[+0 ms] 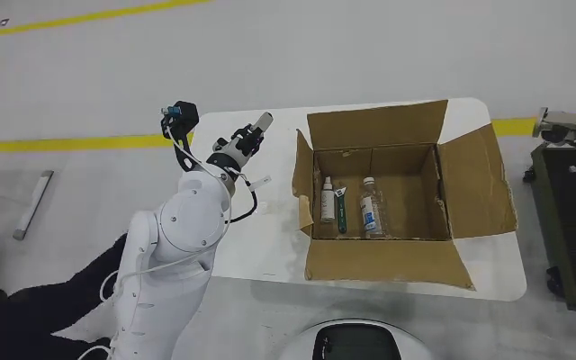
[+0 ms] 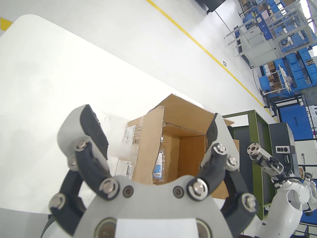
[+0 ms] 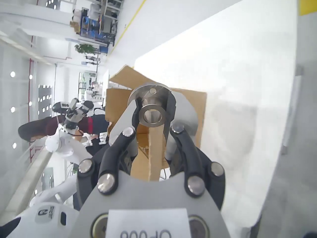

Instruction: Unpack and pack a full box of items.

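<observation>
An open cardboard box (image 1: 378,126) stands on the right half of the white table (image 1: 261,243). Inside lie a small white bottle (image 1: 328,200), a green tube (image 1: 341,209) and a clear bottle (image 1: 370,207). My left gripper (image 1: 261,121) hangs over the table to the left of the box. It is open and holds nothing (image 2: 151,111). Past it I see the box (image 2: 146,134) and the clear bottle (image 2: 158,164) through the open top. My right gripper (image 3: 152,110) is shut on a metal flanged cylinder (image 3: 151,116), on the far side of the box (image 3: 118,100).
A green cart (image 1: 551,207) stands just off the table's right end. The bare white tabletop (image 2: 49,75) stretches left of the box. A grey bar (image 1: 33,204) lies on the floor far left. Yellow floor lines run behind the table.
</observation>
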You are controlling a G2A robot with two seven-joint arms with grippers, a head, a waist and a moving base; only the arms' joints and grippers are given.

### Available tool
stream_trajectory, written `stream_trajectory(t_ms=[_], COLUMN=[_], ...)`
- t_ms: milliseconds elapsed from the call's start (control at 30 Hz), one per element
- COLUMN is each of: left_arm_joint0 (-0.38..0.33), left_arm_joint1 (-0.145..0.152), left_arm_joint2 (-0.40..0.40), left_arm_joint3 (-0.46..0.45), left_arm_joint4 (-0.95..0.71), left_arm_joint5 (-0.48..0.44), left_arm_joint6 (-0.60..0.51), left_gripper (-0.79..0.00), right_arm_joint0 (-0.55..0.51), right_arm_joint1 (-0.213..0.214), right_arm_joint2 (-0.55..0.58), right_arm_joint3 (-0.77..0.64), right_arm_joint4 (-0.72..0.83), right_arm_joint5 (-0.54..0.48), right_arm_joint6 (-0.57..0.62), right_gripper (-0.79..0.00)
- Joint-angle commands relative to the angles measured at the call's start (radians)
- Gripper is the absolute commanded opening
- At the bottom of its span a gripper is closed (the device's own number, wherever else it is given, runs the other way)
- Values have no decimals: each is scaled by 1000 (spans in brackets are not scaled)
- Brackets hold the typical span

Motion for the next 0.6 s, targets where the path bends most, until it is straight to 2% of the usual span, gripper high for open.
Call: stream_trajectory(t_ms=[0,233,400,567], left_arm_joint0=[0,0,0,0], left_arm_joint1=[0,0,0,0], left_arm_joint2=[0,0,0,0], left_arm_joint3=[0,0,0,0], left_arm_joint4=[0,0,0,0], left_arm_joint5=[0,0,0,0], left_arm_joint6=[0,0,0,0], left_gripper=[0,0,0,0], right_arm_joint0=[-12,-28,-12,54], right_arm_joint1=[-1,-4,1,2], right_arm_joint2=[-23,-138,-262,-451], right_arm_joint3=[-44,-177,-261,-296], right_arm_joint4=[48,114,-6,-225], right_arm_joint5=[2,15,18,2], right_arm_joint6=[4,-13,-28,-17], right_gripper=[-785,-785,-785,-785])
